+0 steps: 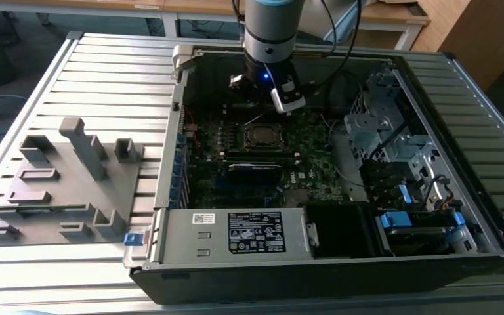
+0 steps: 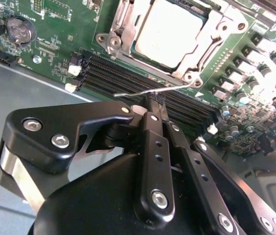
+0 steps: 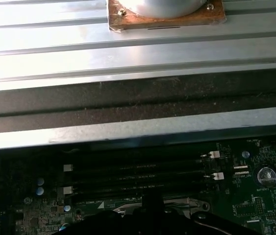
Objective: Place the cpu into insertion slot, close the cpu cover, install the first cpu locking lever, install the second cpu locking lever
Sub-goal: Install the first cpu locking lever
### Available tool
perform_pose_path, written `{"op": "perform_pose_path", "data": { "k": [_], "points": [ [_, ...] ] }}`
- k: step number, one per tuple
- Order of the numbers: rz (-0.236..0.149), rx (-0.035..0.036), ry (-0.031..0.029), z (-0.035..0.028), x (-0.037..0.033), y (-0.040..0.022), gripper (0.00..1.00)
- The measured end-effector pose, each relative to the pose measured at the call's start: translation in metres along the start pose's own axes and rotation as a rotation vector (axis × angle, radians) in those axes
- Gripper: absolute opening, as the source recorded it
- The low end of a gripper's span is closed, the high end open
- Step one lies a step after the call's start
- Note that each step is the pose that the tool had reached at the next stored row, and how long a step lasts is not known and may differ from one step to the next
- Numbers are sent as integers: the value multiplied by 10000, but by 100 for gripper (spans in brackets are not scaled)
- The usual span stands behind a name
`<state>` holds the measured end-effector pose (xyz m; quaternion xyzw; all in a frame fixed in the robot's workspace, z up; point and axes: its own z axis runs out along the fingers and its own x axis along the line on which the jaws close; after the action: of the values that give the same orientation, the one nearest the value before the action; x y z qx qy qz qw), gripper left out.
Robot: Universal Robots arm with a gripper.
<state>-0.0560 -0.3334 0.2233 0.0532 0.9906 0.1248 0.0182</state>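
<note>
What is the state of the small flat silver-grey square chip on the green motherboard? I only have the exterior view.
Observer: In the second wrist view, the silver-grey cpu lies flat with the thin silvery square cpu cover down around it.
Operator: And the gripper?
Observer: The black gripper is shut on a thin silvery wire locking lever, just above the long black memory slots.

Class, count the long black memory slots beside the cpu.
4 memory slots, side by side: one nearest the cpu, then a second, a third, and a fourth farthest out. None seems hidden.
</note>
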Motion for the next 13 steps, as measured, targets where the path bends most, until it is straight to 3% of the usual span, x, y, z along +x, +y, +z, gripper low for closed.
{"op": "perform_pose_path", "data": {
  "k": [5, 13],
  "points": [
    [0, 10, 0, 53, -3, -14, 11],
    [-1, 14, -3, 66, -4, -16, 11]
  ]
}}
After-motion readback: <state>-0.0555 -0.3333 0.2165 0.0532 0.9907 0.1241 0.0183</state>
